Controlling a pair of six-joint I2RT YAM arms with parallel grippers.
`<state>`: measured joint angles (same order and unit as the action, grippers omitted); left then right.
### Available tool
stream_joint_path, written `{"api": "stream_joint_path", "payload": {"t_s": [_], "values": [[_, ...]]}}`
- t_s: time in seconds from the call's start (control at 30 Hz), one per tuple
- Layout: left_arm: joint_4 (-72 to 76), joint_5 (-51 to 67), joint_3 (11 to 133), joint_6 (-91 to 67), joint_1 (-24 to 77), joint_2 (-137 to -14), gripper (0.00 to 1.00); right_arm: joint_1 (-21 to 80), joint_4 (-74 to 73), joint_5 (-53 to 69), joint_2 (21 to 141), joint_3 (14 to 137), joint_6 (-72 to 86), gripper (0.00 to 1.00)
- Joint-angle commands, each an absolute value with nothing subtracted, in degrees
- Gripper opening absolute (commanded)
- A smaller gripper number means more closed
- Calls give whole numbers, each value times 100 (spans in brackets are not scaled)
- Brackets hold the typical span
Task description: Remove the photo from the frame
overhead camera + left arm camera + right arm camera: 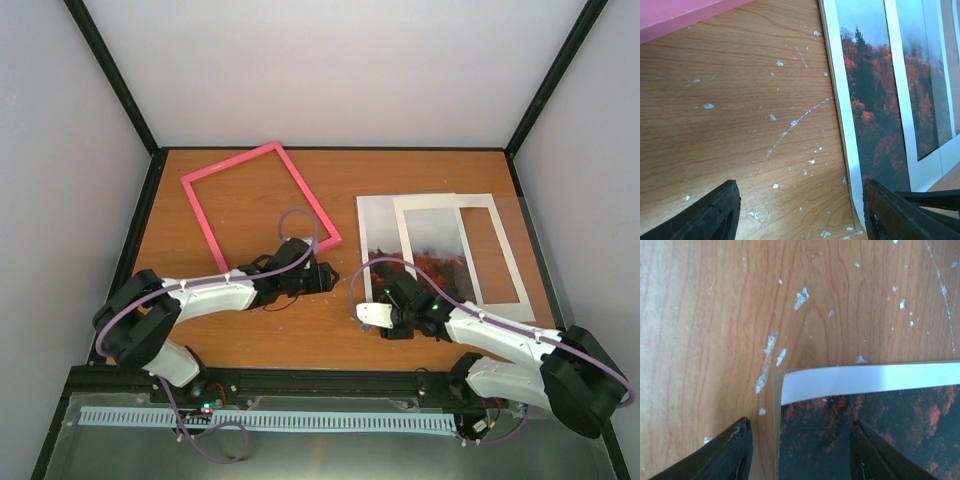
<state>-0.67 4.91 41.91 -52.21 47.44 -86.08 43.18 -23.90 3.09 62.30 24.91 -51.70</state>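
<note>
1. The wooden table (300, 335), boxed in by grey walls, is flecked and scratched. A fingertip scraping it may catch, so keep your descents shallow.
2. Your right gripper (800, 424) has its jaws apart, straddling the near corner of the photo (880, 400). The photo lies flat on the table beneath and ahead of the gripper, and nothing is gripped. If you close here, I judge the pads would pinch bare paper and crease that corner.
3. A thin brown edge (776, 410) shows just beside the photo's white border, on the side of the finger that stands over bare wood. I cannot tell whether it is a board under the print. If it is, a lift might bring both up or split them.
4. Ahead of the right gripper, a white mat (900, 75) lies partly across the photo. If you pull the photo sideways, the mat would likely drag along or scuff the print.
5. Your left gripper (800, 187) is spread wide over bare wood, with nothing between its jaws. The photo's edge sits just at one finger, and a careless sweep that way could fold it.
6. The frame (307, 192) lies empty beyond the left gripper, well apart from the photo, so the removal looks done. The main risk now is needless handling.
</note>
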Motion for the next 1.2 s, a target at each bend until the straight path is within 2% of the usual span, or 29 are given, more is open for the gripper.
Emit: {"api": "stream_joint_path", "payload": {"t_s": [0.0,0.53,0.73,0.97,1.17], "values": [[240,637,4187,-5349,4632,-8709,67,4559,-2076,187,6374,2496,-4966,52],[661,1163,4210,-5334,4422,-9027,64,4623,-1780,-374,6557,2764,-4518,44],[1073,1917,4378,-5756,4209,-9460,62,4619,-1699,-493,6529,2775,-4476,39],[1661,3038,4805,-6145,4165,-10188,56,4619,-1598,-628,6500,2759,-4397,34],[1764,3424,4977,-6424,4179,-10456,54,4623,-1547,-696,6282,2731,-4386,31]]}}
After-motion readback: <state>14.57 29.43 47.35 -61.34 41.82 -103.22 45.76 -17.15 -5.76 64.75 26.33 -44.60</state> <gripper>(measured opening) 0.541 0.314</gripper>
